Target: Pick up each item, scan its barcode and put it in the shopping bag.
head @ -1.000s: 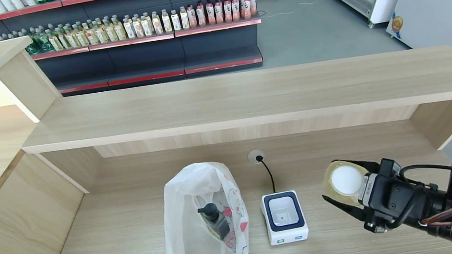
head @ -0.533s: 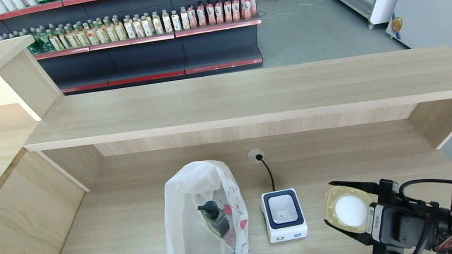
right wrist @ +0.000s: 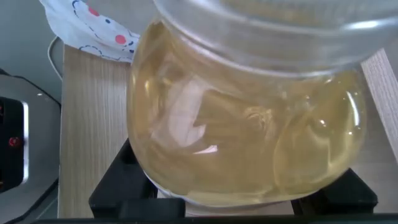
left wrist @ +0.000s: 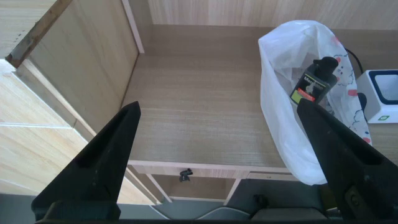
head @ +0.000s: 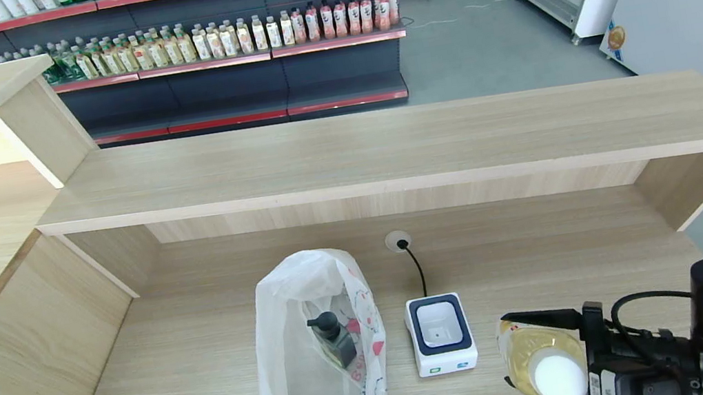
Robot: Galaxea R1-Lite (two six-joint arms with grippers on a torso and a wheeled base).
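while tight in right claw [head: 507, 350], one yellow bottle [head: 545, 353]; left claw [left wrist: 214, 162] wide; one bag [head: 291, 374]

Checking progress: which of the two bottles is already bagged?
The dark pump bottle, inside the shopping bag; the yellow white-capped bottle is held in the right gripper.

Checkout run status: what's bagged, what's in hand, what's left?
Done: a dark pump bottle sits inside the shopping bag. In hand: the right gripper is shut on a bottle of yellow liquid, held just right of the scanner, not over its window. Left: likely scan that bottle, then bag it. The left gripper hangs open, holding nothing.
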